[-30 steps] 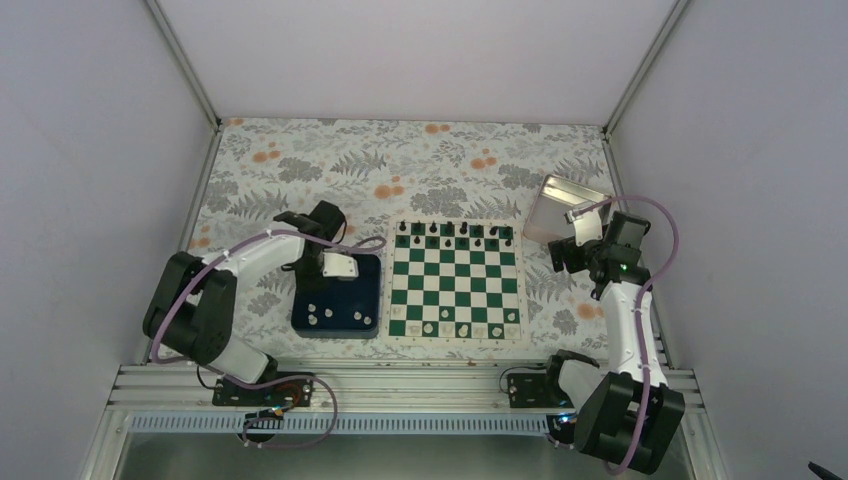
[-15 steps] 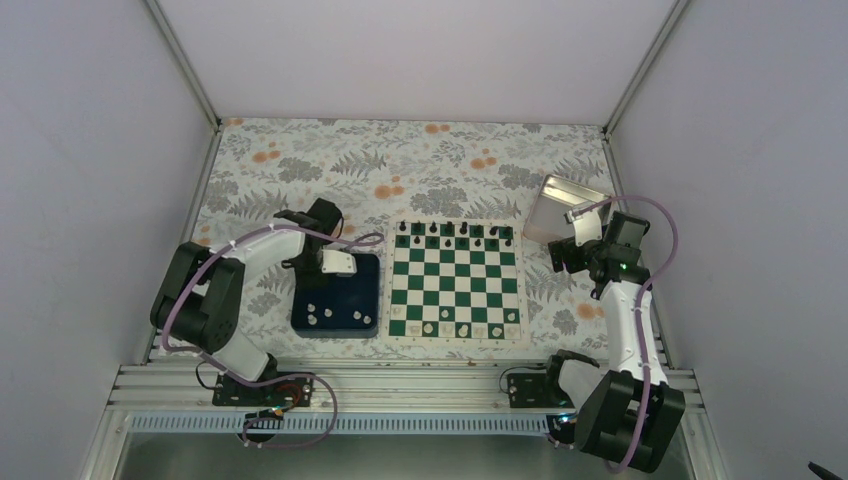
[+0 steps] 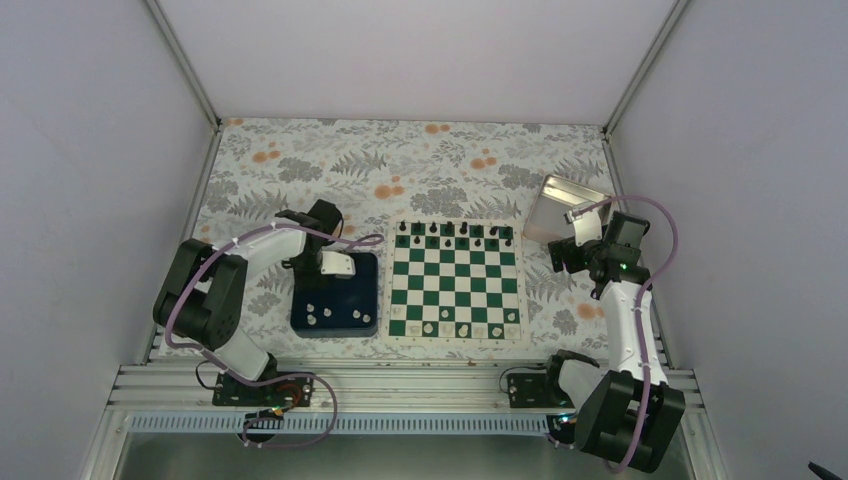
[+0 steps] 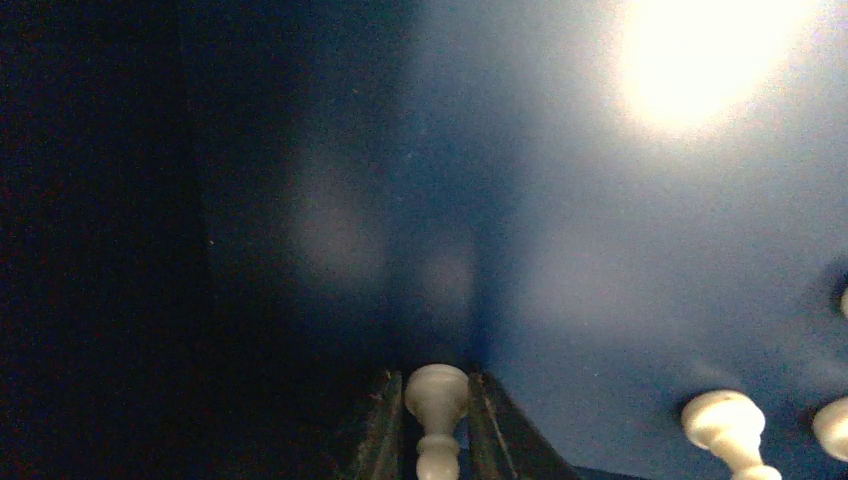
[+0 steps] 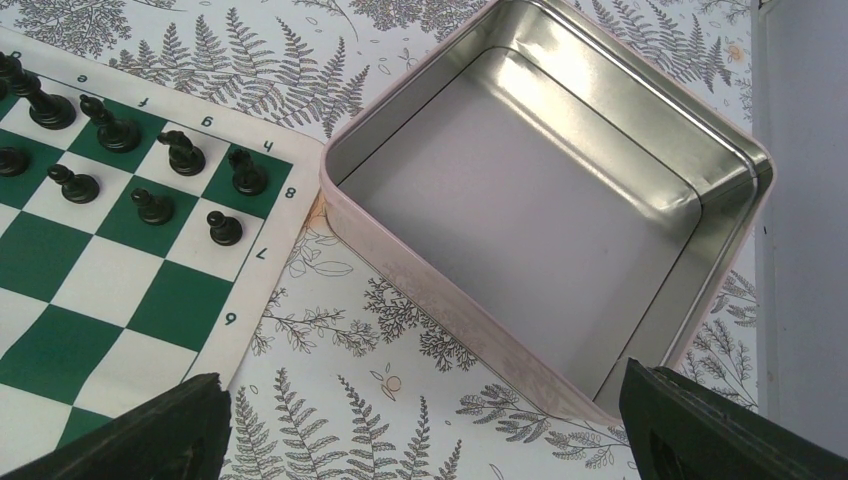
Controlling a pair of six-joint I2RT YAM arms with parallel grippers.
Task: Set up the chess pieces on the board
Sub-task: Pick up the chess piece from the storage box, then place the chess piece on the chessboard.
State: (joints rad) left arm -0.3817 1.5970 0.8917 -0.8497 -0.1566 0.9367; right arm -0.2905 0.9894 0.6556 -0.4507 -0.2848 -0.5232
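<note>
The green and white board [image 3: 455,282] lies mid-table, with black pieces [image 3: 450,236] on its far rows and several white chess pieces [image 3: 445,326] on its near row. More white pieces [image 3: 312,311] lie in the navy tray [image 3: 345,298]. My left gripper [image 3: 328,268] is down inside the tray. In the left wrist view it [image 4: 436,402] is shut on a white pawn [image 4: 436,384]; three more white pieces [image 4: 722,418] lie to the right. My right gripper [image 3: 562,255] hangs open and empty right of the board, its fingers [image 5: 150,430] wide apart over the cloth.
An empty metal tin [image 3: 565,205] sits at the board's far right corner, close under my right gripper; the right wrist view shows its wall [image 5: 450,290]. The floral cloth [image 3: 330,170] covers the table. White walls enclose the sides and back.
My left wrist has shifted slightly left over the navy tray. The right arm has not moved.
</note>
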